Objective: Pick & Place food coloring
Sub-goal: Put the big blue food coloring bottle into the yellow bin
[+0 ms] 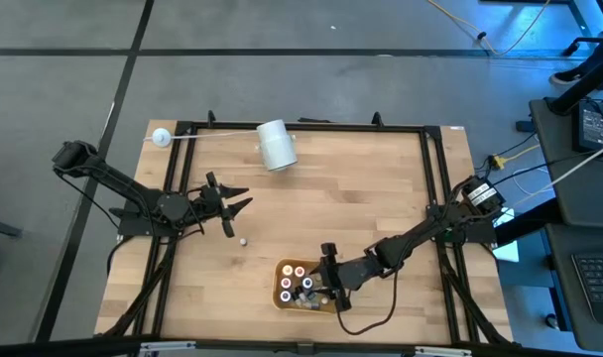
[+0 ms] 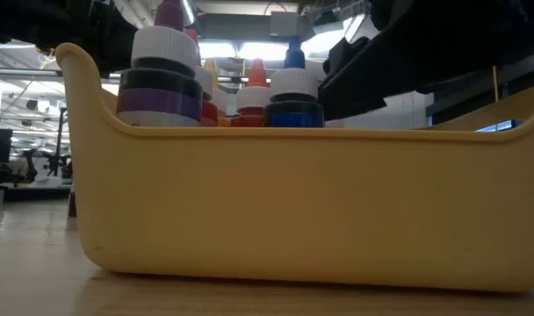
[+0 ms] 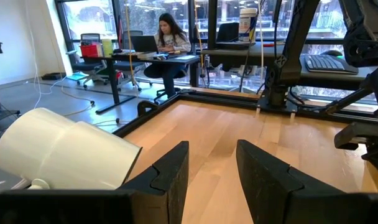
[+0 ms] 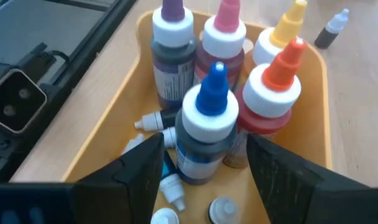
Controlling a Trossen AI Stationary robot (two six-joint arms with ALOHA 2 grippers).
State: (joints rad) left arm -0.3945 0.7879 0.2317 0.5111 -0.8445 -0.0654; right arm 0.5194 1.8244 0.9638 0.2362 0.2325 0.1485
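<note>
At left, we see the left gripper (image 1: 234, 204) hovering over the bench (image 1: 381, 188) near a white roll (image 1: 276, 145), its jaws narrowly parted and empty. One small bottle (image 1: 241, 239) stands alone on the wood. To its right, food coloring bottles (image 4: 204, 124) stand upright in a yellow tray (image 1: 282, 297), tips up, smaller ones lying on the floor of it. Label print is unreadable. The right gripper (image 1: 329, 285) hangs over them, jaws wide, holding nothing.
</note>
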